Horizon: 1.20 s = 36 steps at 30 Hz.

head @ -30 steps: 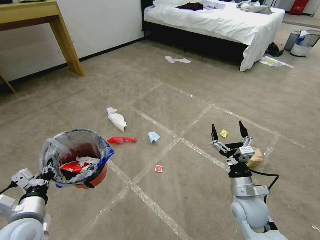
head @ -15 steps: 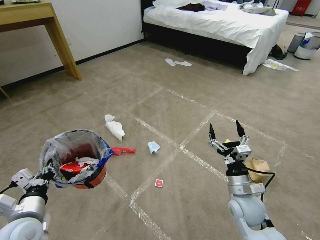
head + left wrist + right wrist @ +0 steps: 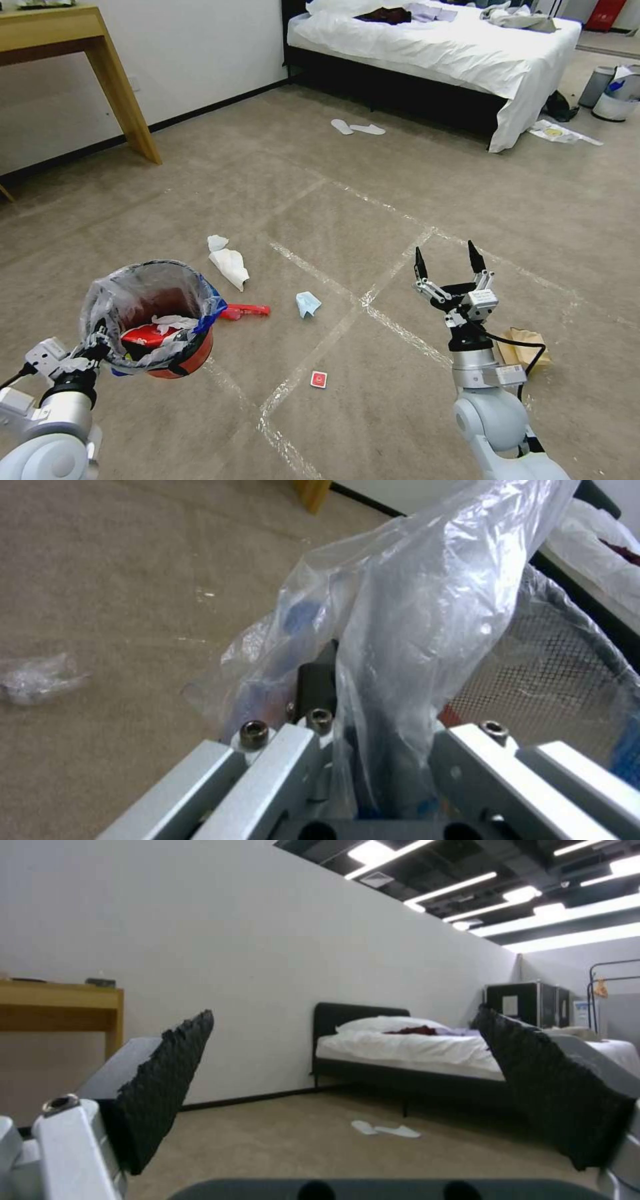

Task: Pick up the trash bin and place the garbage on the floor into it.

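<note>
The trash bin (image 3: 157, 319) is up in the air on the robot's left side, and the left end effector (image 3: 93, 345) is clamped on its rim and on the crinkly clear bag (image 3: 413, 605) that lines it. Inside the bin sit a red wrapper (image 3: 143, 335) and some white tissue. The right end effector (image 3: 445, 260) is held up over the floor (image 3: 320, 193), and its two black fingers (image 3: 163, 1085) are wide apart with nothing between them.

Going out from there, the garbage is all on the carpet. A brown paper bag (image 3: 527, 347) lies just behind the right arm. A little red card (image 3: 318, 379) lies between the two arms. Farther out are a pale blue scrap (image 3: 307, 303), a long red wrapper (image 3: 245, 311) just beside the bin, and a white tissue (image 3: 229, 262). Well beyond them stand the bed (image 3: 453, 47) and, to the left, the wooden bench (image 3: 73, 40).

What has just changed: the whole floor picture has slid, so the robot has driven or turned a bit while both arms kept their pose. The card and the paper bag now look closer to the robot than a second ago. I think this means the robot is lining up to reach another piece, and most of the pick-up work is still left.

I can read no words or labels on anything; the mark on the red card is too small to tell
</note>
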{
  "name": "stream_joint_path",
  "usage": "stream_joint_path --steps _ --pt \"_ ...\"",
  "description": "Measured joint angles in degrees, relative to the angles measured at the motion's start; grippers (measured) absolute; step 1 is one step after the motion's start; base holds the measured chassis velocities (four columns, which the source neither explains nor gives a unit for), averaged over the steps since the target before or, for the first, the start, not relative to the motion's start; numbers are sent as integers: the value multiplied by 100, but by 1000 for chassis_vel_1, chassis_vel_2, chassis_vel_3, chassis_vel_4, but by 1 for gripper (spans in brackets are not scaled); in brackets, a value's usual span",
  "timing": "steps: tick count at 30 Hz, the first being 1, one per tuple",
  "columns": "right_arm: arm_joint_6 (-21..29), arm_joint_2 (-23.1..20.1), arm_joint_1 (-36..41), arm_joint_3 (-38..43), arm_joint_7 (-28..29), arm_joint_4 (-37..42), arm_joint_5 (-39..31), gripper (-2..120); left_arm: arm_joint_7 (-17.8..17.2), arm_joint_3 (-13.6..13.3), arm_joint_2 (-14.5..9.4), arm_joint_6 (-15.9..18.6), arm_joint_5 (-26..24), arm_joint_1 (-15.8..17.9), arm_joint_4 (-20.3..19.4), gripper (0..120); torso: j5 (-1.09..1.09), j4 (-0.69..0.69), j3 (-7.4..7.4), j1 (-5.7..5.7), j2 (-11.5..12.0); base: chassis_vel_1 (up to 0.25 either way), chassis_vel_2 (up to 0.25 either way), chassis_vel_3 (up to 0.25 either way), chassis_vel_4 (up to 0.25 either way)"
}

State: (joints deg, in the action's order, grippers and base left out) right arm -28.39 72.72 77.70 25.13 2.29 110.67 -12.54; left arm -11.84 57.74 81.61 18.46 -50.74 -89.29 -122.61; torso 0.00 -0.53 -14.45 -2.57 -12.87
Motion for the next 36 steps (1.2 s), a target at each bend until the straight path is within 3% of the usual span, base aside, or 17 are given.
stream_joint_path --steps 36 --pt "270 24 -431 -487 75 -226 66 100 -2 44 -77 8 -41 115 195 4 0 0 0 0 0 0 0 0 0"
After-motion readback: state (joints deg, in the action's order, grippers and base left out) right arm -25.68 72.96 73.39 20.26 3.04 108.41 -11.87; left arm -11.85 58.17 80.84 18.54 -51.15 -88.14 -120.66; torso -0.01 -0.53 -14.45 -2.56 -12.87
